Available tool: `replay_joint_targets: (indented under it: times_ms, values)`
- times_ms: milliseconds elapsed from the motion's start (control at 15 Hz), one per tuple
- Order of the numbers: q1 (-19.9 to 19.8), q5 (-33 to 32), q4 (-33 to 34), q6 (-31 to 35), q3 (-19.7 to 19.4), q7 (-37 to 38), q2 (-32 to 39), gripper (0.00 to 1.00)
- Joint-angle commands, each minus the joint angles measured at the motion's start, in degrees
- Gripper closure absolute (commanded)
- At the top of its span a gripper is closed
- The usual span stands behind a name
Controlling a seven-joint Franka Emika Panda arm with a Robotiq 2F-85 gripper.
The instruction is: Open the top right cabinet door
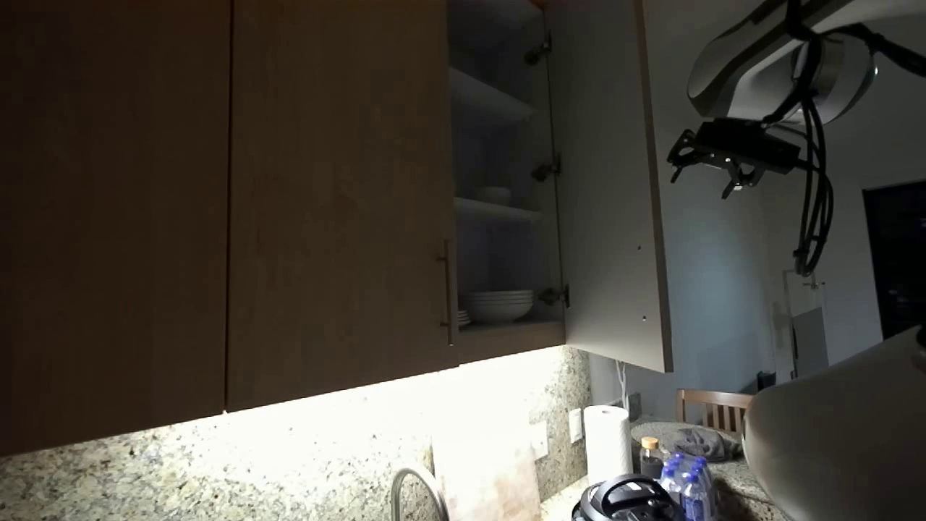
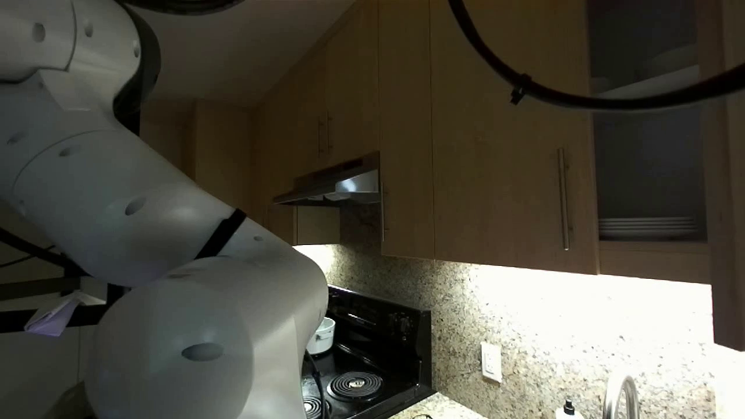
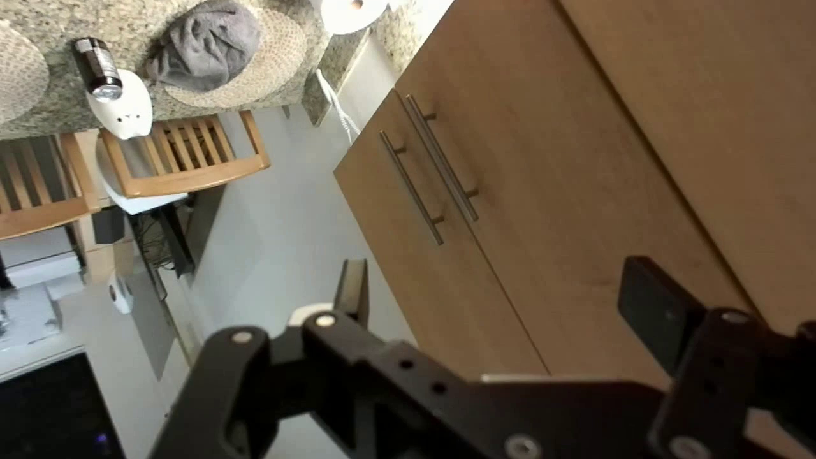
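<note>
In both exterior views the top right cabinet door (image 1: 611,181) (image 2: 727,233) stands swung wide open, and bowls (image 1: 499,305) show on the shelves. One exterior view shows its pale inner face; its handle is hidden there. In the wrist view the narrow left-hand front (image 3: 459,306) with a bar handle (image 3: 411,188) looks flush with the wider front beside it, which does not match the exterior views. My gripper (image 1: 702,181) hangs right of the open door, apart from it. Its fingers (image 3: 352,290) are spread, nothing between them (image 3: 507,303).
The wider middle door (image 1: 340,181) is closed, its handle (image 1: 446,293) sticking out. Below are a faucet (image 1: 419,485), paper towel roll (image 1: 608,441) and water bottles (image 1: 691,485). A range hood (image 2: 343,186) and stove (image 2: 372,349) are near the arm's base links (image 2: 204,291).
</note>
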Motion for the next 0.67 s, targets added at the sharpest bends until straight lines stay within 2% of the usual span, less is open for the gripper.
replay_joint_targets:
  times_ms: [0,600]
  values:
    - [-6.77,-0.62,2.21,2.43,4.10,6.54,3.38,0.00]
    - [-21.71,-0.80,7.10,3.63,13.00,17.08,6.61,0.00]
